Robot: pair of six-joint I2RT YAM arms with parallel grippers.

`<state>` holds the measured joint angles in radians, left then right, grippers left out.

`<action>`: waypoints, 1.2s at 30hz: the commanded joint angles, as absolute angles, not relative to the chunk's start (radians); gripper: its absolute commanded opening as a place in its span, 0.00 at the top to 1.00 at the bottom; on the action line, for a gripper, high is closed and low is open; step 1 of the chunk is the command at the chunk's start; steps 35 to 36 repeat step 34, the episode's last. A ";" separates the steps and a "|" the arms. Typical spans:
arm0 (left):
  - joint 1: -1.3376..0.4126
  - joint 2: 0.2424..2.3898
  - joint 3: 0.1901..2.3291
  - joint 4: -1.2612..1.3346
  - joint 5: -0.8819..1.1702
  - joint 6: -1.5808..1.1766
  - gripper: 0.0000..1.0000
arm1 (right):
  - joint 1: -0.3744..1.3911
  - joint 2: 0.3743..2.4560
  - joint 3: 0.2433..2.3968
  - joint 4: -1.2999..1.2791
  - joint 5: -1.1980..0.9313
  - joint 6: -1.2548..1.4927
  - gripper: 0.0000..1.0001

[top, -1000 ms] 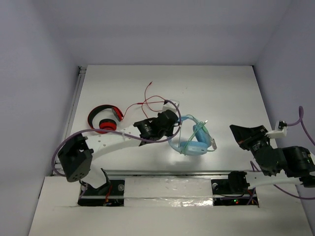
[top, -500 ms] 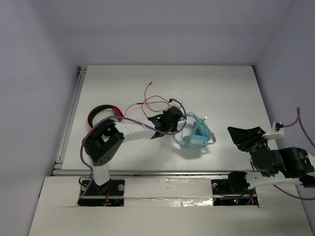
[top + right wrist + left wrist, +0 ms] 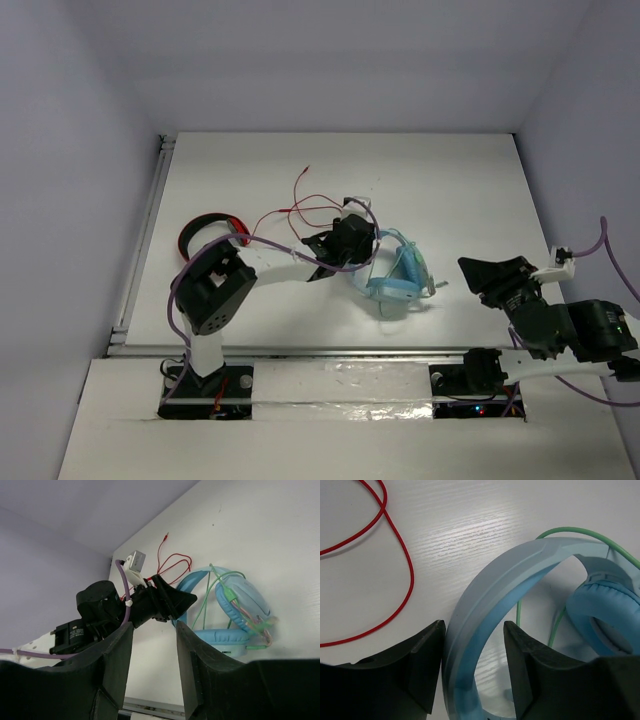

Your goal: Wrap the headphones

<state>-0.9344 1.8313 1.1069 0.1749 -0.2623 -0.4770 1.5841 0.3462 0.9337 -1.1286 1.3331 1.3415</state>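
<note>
While the left gripper (image 3: 472, 630) stood with its fingers spread to either side of the wide headband, not clamping it, the headphones (image 3: 398, 275) lay near the middle of the worktop (image 3: 450, 180), somewhat toward its near edge, their pale green cable (image 3: 580, 528) looped about the ear cups. The right gripper (image 3: 154, 625) hovered well apart toward the right edge, spread and empty. A red cable (image 3: 400, 550) lay near the headband.

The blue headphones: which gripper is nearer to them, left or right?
Left. The left gripper straddles the headband of the headphones; the right gripper stands apart, off to their right, with bare table between.
</note>
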 commanded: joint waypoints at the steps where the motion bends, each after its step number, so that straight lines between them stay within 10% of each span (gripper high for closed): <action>1: -0.936 1.737 1.098 0.209 -0.273 -0.488 0.53 | 1.578 0.342 0.943 -1.048 1.359 1.280 0.53; 14: -0.936 1.422 1.029 0.164 -0.301 -0.480 0.21 | 1.578 0.360 1.026 -0.882 1.328 1.036 0.42; 26: -0.954 0.836 0.882 0.065 -0.316 -0.494 0.06 | 1.578 0.394 1.101 -0.815 1.238 0.902 0.38; 36: -0.954 0.603 0.822 -0.021 -0.322 -0.489 0.05 | 1.578 0.446 1.106 -0.755 1.223 0.830 0.15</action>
